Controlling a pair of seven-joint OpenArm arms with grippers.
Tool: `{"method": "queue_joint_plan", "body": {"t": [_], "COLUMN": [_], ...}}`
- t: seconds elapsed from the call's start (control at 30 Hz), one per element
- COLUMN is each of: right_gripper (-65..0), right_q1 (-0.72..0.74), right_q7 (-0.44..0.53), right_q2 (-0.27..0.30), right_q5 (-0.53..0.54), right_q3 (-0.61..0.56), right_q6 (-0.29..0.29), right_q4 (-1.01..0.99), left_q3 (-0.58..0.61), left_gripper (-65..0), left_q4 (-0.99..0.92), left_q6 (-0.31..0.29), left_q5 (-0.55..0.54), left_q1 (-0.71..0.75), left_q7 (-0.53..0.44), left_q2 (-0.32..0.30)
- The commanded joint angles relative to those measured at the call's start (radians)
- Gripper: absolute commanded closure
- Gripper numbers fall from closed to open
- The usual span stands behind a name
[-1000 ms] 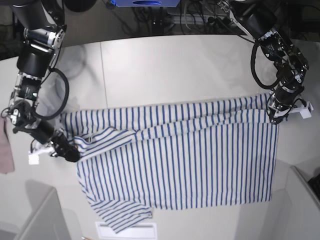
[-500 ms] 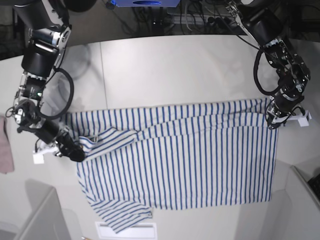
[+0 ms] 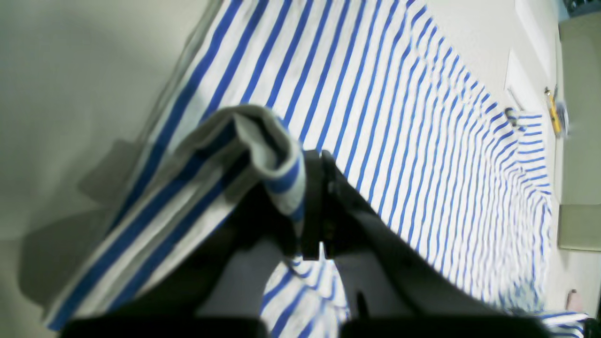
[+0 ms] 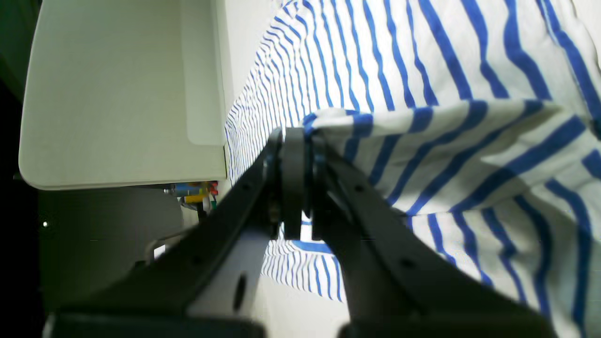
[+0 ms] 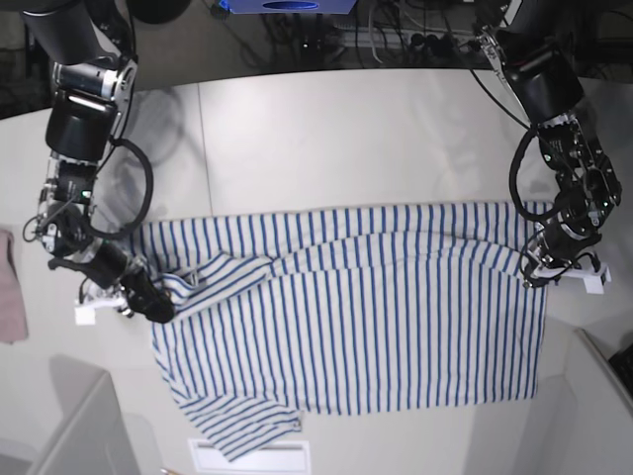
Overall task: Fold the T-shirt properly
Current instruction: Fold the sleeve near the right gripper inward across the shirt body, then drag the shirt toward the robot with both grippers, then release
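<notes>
Both grippers pinch cloth — left gripper (image 5: 535, 269) on the T-shirt (image 5: 356, 317) hem corner near the desk's (image 5: 326, 139) right edge, right gripper (image 5: 158, 309) on the sleeve-side corner. Shirt's long axis spans between them; unfolded half lies toward the front edge

T-shirt (image 5: 356, 317): 1, striped, centre of frame | pink cloth (image 5: 10, 297): 1, left edge | grippers: 2 — left gripper (image 5: 534, 269) at right, right gripper (image 5: 158, 309) at left | table (image 5: 346, 139): 1
</notes>
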Motion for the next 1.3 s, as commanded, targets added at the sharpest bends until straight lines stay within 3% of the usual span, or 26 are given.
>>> {"method": "queue_joint_plan", "body": {"t": [0.0, 0.33, 0.73, 0.83, 0.9, 0.93, 1.07, 1.17, 1.27], "right_gripper": [0.0, 0.0, 0.0, -23.1, -35.6, -37.5, -35.4, -32.6, -31.8], "right_q1": [0.037, 0.09, 0.108, 0.108, 0.107, 0.107, 0.074, 0.019, -0.059], "right_q7": [0.016, 0.017, 0.051, 0.051, 0.054, 0.059, 0.103, 0.137, 0.18], "right_q2": [0.017, 0.01, 0.012, 0.017, 0.018, 0.018, 0.026, 0.038, 0.038], "right_q5": [0.03, -0.045, -0.045, -0.045, -0.043, -0.043, -0.043, -0.043, -0.043], "right_q3": [0.003, 0.011, 0.006, 0.014, 0.017, 0.017, 0.017, 0.017, 0.017], "right_q6": [0.014, 0.014, 0.007, 0.005, 0.005, 0.005, 0.005, 0.005, 0.002], "right_q4": [0.019, -0.019, -0.053, -0.053, -0.053, -0.053, -0.033, 0.028, 0.13], "left_q3": [0.015, 0.045, 0.042, 0.042, 0.041, 0.041, 0.042, 0.042, 0.042], "left_gripper": [0.0, 0.0, 0.0, 0.0, -10.0, -17.1, -39.5, -47.4, -47.9], "left_q4": [0.008, -0.07, -0.072, -0.072, -0.072, -0.072, -0.07, -0.053, 0.027], "left_q6": [-0.004, -0.004, -0.004, -0.004, -0.004, -0.004, -0.004, -0.007, -0.008], "left_q5": [-0.013, -0.013, -0.013, -0.013, -0.013, -0.013, -0.013, -0.021, -0.023], "left_q1": [-0.022, -0.033, -0.053, -0.057, -0.059, -0.059, -0.051, -0.045, 0.003], "left_q7": [-0.028, -0.075, -0.077, -0.077, -0.078, -0.094, -0.206, -0.226, -0.229], "left_q2": [-0.02, -0.026, -0.034, -0.034, -0.034, -0.034, -0.034, -0.032, -0.028]}}
